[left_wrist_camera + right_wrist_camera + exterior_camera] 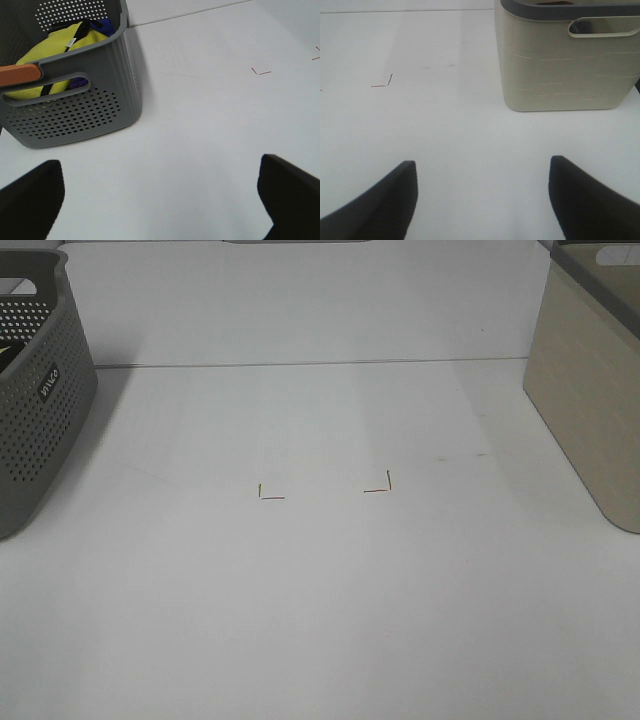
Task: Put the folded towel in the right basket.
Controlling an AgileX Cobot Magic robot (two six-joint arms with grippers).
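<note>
Both hands, left hand [160, 200] and right hand [482, 200], hang open over the white desk [320, 600], holding nothing, the beige plastic basket [560, 65] near the right one.

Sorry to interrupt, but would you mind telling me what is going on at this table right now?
Nothing is being handled yet. Both the left gripper and right gripper hang open and empty over the white table. The grey perforated basket on the left holds yellow cloth with something blue. The beige basket stands on the right. No folded towel lies between the corner marks.
</note>
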